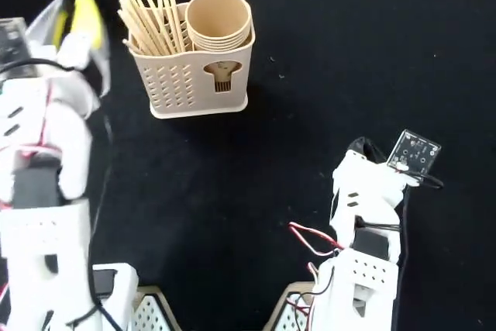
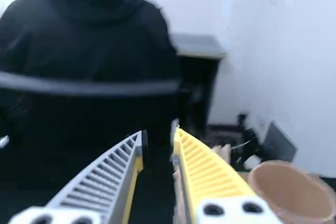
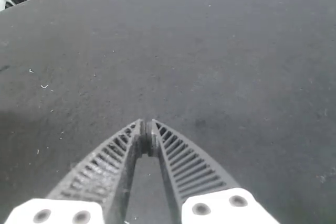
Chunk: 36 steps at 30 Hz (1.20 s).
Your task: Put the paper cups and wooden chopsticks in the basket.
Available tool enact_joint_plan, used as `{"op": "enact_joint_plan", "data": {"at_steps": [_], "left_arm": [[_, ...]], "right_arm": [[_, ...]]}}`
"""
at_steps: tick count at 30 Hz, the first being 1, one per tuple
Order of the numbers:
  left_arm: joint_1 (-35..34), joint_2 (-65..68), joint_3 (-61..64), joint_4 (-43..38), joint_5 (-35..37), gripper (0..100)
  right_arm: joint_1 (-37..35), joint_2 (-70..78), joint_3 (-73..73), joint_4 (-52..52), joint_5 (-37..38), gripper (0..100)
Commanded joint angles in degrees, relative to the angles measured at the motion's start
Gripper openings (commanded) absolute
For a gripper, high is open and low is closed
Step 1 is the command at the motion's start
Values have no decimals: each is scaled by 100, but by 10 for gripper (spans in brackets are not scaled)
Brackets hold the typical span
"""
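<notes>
Beige perforated plastic basket stands on black table, far side. Stack of brown paper cups sits upright in it, mouths up. Beside them, wooden chopsticks stand near-vertical, tops fanned and leaning away from the cups. Left gripper: jaws slightly apart, empty. Right gripper: jaws together over the table.

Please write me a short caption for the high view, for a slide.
Stacked paper cups and wooden chopsticks stand side by side in the beige basket on the black table.
</notes>
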Motion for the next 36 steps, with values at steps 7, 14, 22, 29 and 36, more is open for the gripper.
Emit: {"op": "enact_joint_plan", "data": {"at_steps": [7, 14, 22, 29, 36], "left_arm": [[-1763, -1257, 1921, 2681, -571, 67], [-2440, -2295, 3829, 2084, -1319, 30], [-2448, -4325, 5499, 2136, -1486, 33], [-1938, -5143, 6097, 2769, -1486, 34], [-1288, -4897, 6484, 2831, -1855, 34]], "right_arm": [[-70, -66, -215, -97, 62, 35], [-35, -66, -576, 79, 62, 10], [-369, -66, -1930, 2013, 800, 12], [-1758, -66, -1982, 2418, 1477, 13], [-2629, -13, -1824, 2629, 1486, 65]]}}
